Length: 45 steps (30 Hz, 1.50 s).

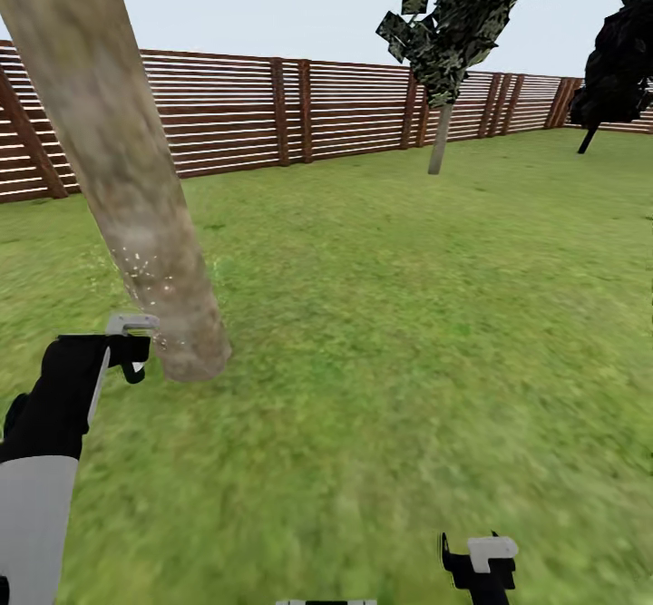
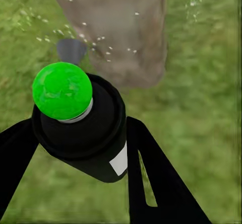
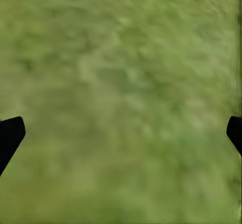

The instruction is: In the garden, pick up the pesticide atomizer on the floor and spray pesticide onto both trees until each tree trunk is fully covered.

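Pesticide atomizer (image 2: 83,128), one: small dark spray bottle, green round cap, white label patch, clamped between the left gripper (image 1: 130,349) fingers, held close to the base of the near thick mottled grey-brown tree trunk (image 1: 127,179). Fine white pesticide specks (image 1: 141,269) dot its lower part. Second tall tree (image 1: 442,124) stands well apart by the brown slatted wooden fence (image 1: 272,111). Right gripper (image 3: 121,133): jaws spread wide, nothing held, above blurry green grass lawn (image 1: 408,315).

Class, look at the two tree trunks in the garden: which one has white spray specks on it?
The thick near trunk, leaning beside the left hand that holds the atomizer. The thin far trunk by the fence shows no visible specks.
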Tool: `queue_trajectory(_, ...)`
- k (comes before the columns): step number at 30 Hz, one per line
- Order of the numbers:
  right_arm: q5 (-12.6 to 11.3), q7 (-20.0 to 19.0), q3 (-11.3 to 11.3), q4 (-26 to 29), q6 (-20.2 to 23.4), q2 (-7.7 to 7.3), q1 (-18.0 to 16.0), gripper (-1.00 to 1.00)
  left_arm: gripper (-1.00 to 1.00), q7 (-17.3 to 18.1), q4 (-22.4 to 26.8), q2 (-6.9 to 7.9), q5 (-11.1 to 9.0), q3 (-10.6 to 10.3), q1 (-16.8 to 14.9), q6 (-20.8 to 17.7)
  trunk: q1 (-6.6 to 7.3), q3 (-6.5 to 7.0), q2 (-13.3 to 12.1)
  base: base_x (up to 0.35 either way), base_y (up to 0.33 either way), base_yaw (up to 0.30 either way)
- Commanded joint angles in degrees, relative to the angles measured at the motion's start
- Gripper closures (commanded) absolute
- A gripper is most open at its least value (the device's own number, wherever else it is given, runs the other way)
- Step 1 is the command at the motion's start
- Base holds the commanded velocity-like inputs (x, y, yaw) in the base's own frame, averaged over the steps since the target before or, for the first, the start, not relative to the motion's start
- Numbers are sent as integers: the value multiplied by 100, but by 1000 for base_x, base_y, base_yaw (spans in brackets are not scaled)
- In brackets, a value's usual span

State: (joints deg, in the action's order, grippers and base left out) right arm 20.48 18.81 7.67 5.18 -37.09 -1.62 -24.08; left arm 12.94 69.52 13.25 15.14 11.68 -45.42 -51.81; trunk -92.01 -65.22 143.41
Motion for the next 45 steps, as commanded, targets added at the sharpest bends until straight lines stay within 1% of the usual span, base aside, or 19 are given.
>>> queue_trajectory(1,0,0,2,0,0,0,0,-100,100,-4,-24,-11,23,0,9,9,0,0,0,0,-272,0)
queue_trajectory(4,0,0,2,1,0,3,0,-100,100,-1,-63,-60,19,0,14,20,0,0,0,0,-272,0)
queue_trajectory(7,0,0,-1,1,0,4,0,-100,100,-1,-86,-228,14,0,15,22,0,0,0,0,-272,0)
queue_trajectory(9,0,0,0,1,0,2,0,-100,100,-8,-100,-263,19,5,15,25,0,0,0,0,-272,0)
queue_trajectory(16,0,0,-2,0,0,4,0,-100,100,-63,-604,-109,56,154,193,119,0,0,0,135,-225,0)
queue_trajectory(19,0,0,-2,1,0,4,0,-100,100,-452,-615,-95,53,191,270,150,0,0,0,216,-93,25)
queue_trajectory(20,0,0,-2,1,0,4,0,-100,100,-551,-597,-101,49,211,381,274,0,0,0,38,-13,206)
queue_trajectory(22,0,0,-2,-3,0,4,0,-100,100,-626,-618,-150,26,229,634,881,0,0,0,10,-4,257)
queue_trajectory(24,0,0,-2,-7,0,16,0,-100,100,-666,-652,-185,-3,248,703,1087,0,0,0,2,-1,272)
queue_trajectory(26,0,0,-2,-8,0,29,0,-100,100,-686,-1000,-229,-12,490,735,1267,0,0,0,0,0,273)
queue_trajectory(27,0,0,-2,-8,0,29,0,-100,100,-687,-1086,-238,-15,543,739,1358,0,0,0,0,0,265)
queue_trajectory(29,0,0,-2,-8,0,30,0,-100,100,-692,-1376,-386,-12,628,791,1720,0,0,0,0,0,168)
queue_trajectory(32,-5,8,0,-7,0,11,0,-100,100,-790,-1478,-542,-3,652,833,1946,0,0,0,71,-67,31)
queue_trajectory(33,-7,8,0,-8,0,9,0,-100,100,-831,-1494,-547,-3,656,865,2160,0,0,0,192,-170,5)
queue_trajectory(34,-4,9,0,-8,0,8,0,-100,100,-956,-1506,-554,-12,653,976,2646,0,0,0,254,-146,2)
queue_trajectory(36,-5,9,5,-8,0,5,0,-100,100,-1213,-1511,-565,-19,658,1040,2873,0,0,0,306,-59,0)
queue_trajectory(39,-5,9,-1,-8,0,4,0,-100,100,-1521,-1512,-569,-22,677,1051,2834,0,0,0,335,-8,0)
queue_trajectory(41,-5,9,-2,-8,0,4,0,-100,100,-1560,-1528,-589,-33,680,1052,2527,0,0,0,339,-1,0)
queue_trajectory(45,-1,9,-2,-8,0,12,0,-100,100,-1543,-1933,-550,-29,682,1045,2425,0,0,0,339,0,161)
